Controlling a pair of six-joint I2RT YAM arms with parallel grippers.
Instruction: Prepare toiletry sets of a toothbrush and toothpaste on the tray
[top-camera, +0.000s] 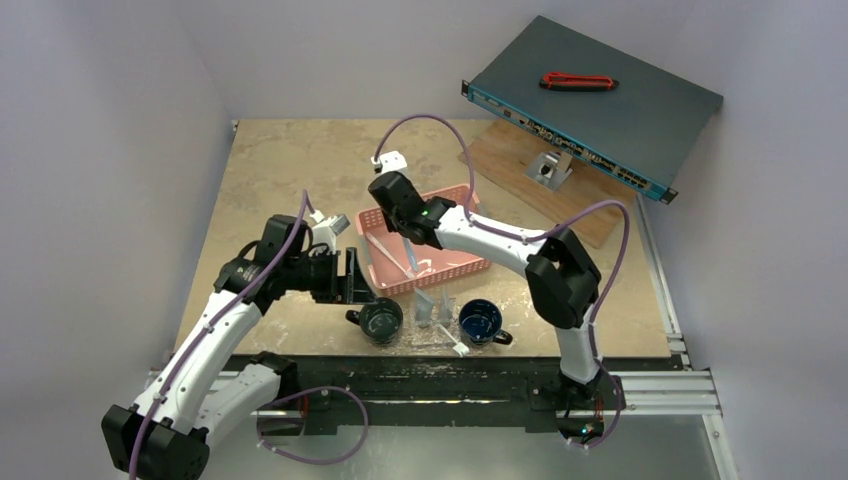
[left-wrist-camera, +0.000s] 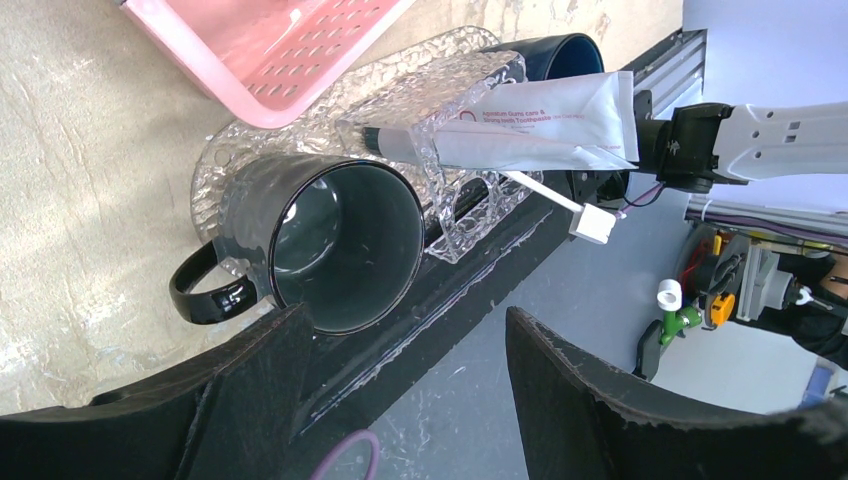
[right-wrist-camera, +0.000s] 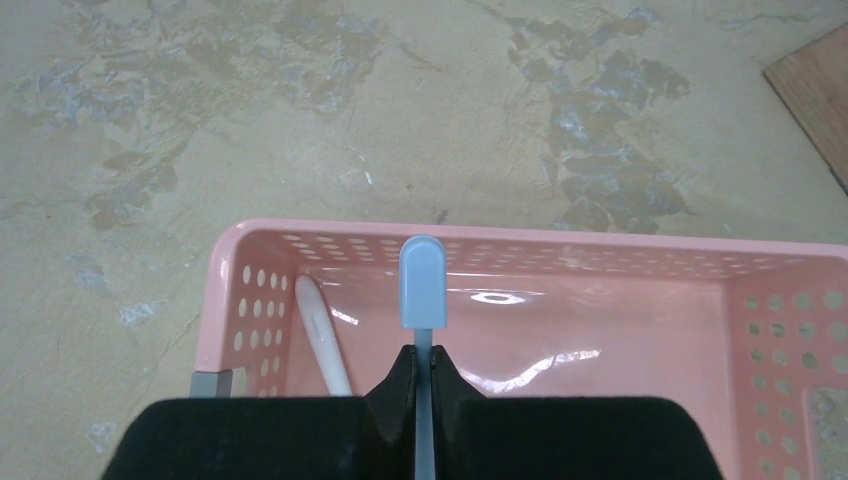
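Here the right gripper (right-wrist-camera: 421, 362) is closed tight on the light blue toothbrush (right-wrist-camera: 422, 285). The thin handle is pinched between the two jaws, and the rounded end stands out just ahead of them. Under and ahead of these jaws is the pink basket (right-wrist-camera: 640, 250). A white toothbrush (right-wrist-camera: 322, 338) lies inside it, just to the left of the jaws and close to the basket's left wall. I cannot tell if the blue one touches the basket floor.

The left gripper (left-wrist-camera: 408, 345) has its jaws spread wide apart, and nothing is between them. Straight ahead of the gap is a dark mug (left-wrist-camera: 345, 235), near the jaws but not touching them. It stands at the end of the clear tray (left-wrist-camera: 400, 85). Further ahead of the jaws and a little to their right, the toothpaste (left-wrist-camera: 540, 120) stands in a clear holder on the tray. A second white toothbrush (left-wrist-camera: 548, 192) sticks out beside it. Beyond these, farthest from the jaws, is a blue mug (left-wrist-camera: 560, 48).
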